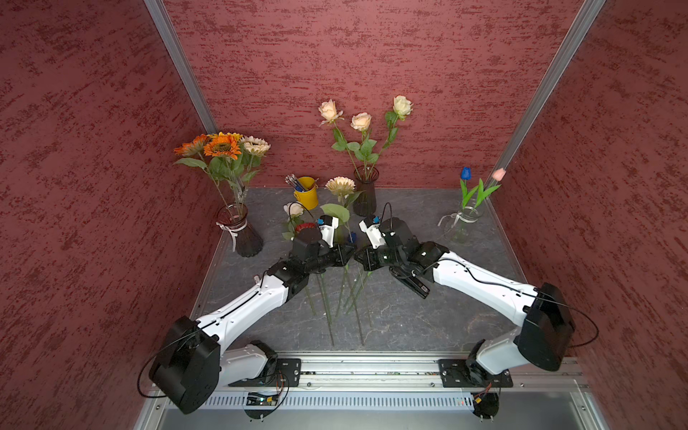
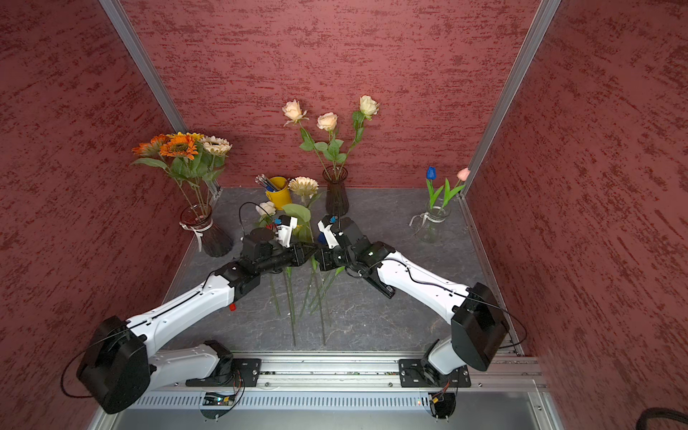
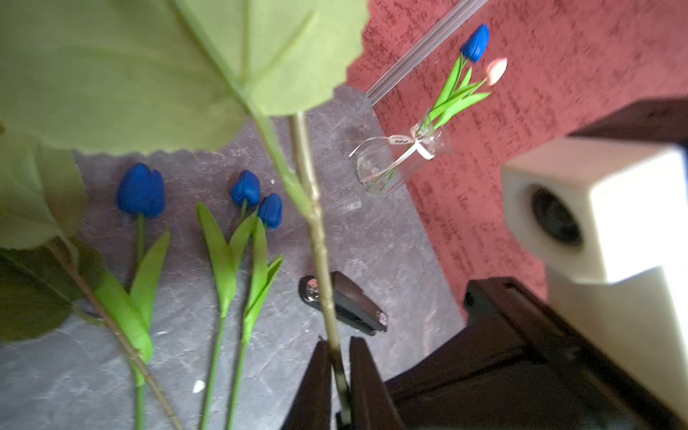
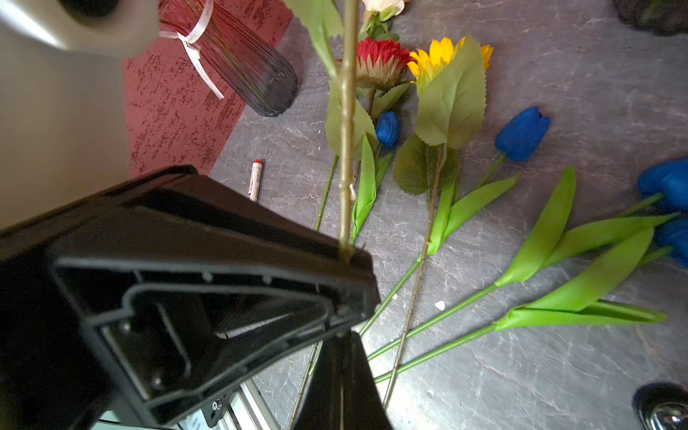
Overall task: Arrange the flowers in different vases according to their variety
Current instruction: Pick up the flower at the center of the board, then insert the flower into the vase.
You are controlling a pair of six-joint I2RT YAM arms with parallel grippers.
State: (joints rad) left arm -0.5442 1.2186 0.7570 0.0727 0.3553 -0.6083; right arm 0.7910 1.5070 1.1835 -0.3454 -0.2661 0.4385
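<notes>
Left wrist view has the left gripper (image 3: 337,346) clamped on the cream sunflower's stem (image 3: 316,231) — handover in hand, right gripper (image 4: 340,346) narrow, grip unclear — next, carry it to the ribboned sunflower vase (image 1: 245,242), well apart.

matt slate-look tbl (image 1: 409,324) (ribbed glass vase (image 1: 365,199))

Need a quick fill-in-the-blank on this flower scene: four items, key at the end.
1. In the clear vase, next to the pink tulip, stands a tulip coloured ___.
2. The ribbonless dark vase holds ___ roses.
3. The pens stand in a small ___ bucket.
4. The sunflower vase has a white ___ tied round its neck.

Missing words: blue; three; yellow; ribbon
</notes>
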